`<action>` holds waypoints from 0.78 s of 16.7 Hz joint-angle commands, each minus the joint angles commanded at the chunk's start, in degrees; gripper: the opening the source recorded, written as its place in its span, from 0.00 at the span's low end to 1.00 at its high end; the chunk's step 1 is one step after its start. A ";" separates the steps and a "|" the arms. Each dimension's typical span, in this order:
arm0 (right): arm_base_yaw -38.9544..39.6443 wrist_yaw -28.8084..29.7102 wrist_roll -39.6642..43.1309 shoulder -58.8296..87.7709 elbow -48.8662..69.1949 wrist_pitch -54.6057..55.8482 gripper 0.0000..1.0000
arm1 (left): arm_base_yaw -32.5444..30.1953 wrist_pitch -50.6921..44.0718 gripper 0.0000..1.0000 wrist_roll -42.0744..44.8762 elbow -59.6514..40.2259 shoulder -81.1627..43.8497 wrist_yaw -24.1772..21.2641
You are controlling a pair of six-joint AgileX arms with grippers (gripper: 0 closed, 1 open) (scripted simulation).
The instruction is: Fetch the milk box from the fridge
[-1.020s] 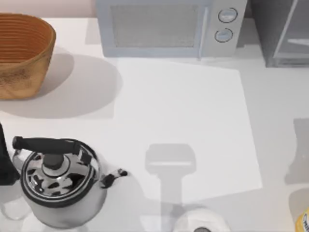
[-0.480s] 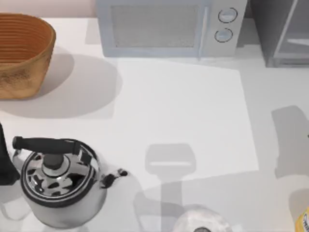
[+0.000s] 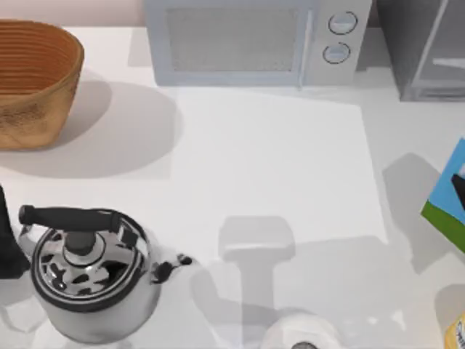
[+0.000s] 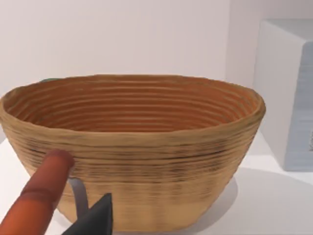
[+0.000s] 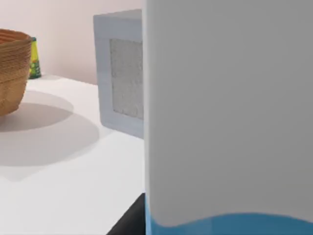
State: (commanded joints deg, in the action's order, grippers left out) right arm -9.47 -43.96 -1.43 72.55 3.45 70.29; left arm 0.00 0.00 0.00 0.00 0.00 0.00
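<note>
The milk box (image 3: 447,198), light blue with a green band, juts in tilted at the top view's right edge, above the table. In the right wrist view the milk box (image 5: 230,112) is very close, white with a blue strip low down, and a dark finger (image 5: 128,223) lies beside it, so my right gripper (image 3: 460,186) is shut on it. The fridge (image 3: 425,47), a dark grey cabinet with a pale panel, stands at the back right corner. My left arm (image 3: 6,243) stays parked at the left edge beside the kettle.
A steel kettle (image 3: 87,276) stands front left and a woven basket (image 3: 33,80) back left. The grey microwave (image 3: 254,40) is at the back centre. A white round object (image 3: 301,336) and a yellow-labelled container (image 3: 456,331) sit at the front edge.
The milk box has come into the top view from the right edge, and its shadow on the table has slid leftward. The left arm has not moved.
</note>
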 joint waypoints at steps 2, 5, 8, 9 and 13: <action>-0.85 -4.41 -0.16 7.29 0.32 6.99 0.00 | 0.00 0.00 1.00 0.00 0.00 0.00 0.00; -1.71 -8.94 -0.31 14.41 0.65 13.83 0.00 | 0.00 0.00 1.00 0.00 0.00 0.00 0.00; -1.97 -10.36 -0.36 16.43 0.75 15.94 0.00 | 0.00 0.00 1.00 0.00 0.00 0.00 0.00; -1.97 -10.36 -0.36 16.43 0.75 15.94 0.00 | 0.00 0.00 1.00 0.00 0.00 0.00 0.00; -1.65 -10.20 -0.43 16.48 0.54 15.91 0.00 | 0.00 0.00 1.00 0.00 0.00 0.00 0.00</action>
State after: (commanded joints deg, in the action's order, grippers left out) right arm -11.12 -54.16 -1.86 89.03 3.99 86.20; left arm 0.00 0.00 0.00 0.00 0.00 0.00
